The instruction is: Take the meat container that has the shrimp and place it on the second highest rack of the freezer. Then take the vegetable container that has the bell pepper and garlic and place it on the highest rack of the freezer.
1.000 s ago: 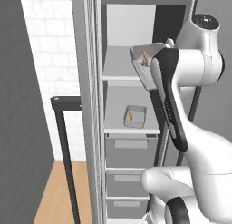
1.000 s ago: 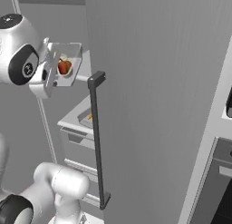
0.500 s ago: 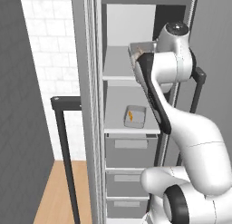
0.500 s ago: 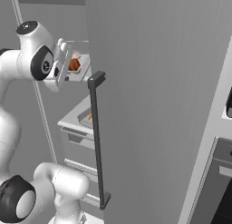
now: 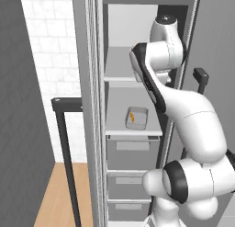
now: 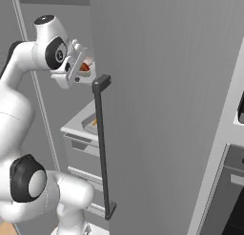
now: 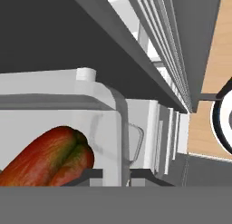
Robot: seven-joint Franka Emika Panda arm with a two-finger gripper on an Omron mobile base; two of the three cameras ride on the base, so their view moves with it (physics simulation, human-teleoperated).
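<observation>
Hand [image 6: 82, 71] clenched on veg container [image 6: 85, 73] w/ bell pepper [image 7: 50, 156]; since a second ago arm has swung it inward, now at top rack [image 5: 120, 69] level. Shrimp container [image 5: 137, 117] sits on second rack, 6 o'clock below. Judged: release pending.
</observation>
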